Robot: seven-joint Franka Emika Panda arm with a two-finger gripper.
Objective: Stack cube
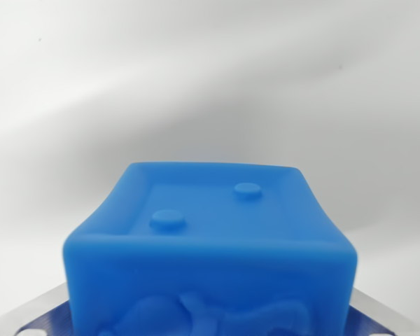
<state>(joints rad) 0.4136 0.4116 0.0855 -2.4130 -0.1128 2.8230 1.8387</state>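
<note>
A blue cube [210, 238] fills the lower half of the wrist view, very close to the camera. Its upper face has a raised rim and two round studs, and its near face carries a raised relief figure. My gripper [210, 327] is shut on the cube. Only the fingertips show, as grey metal with blue-dotted pads [35, 320] at the bottom left and bottom right corners, pressed against the cube's sides. No second cube is in view.
Behind the cube lies a plain white surface [210, 77] with soft grey shadows. Nothing else shows on it.
</note>
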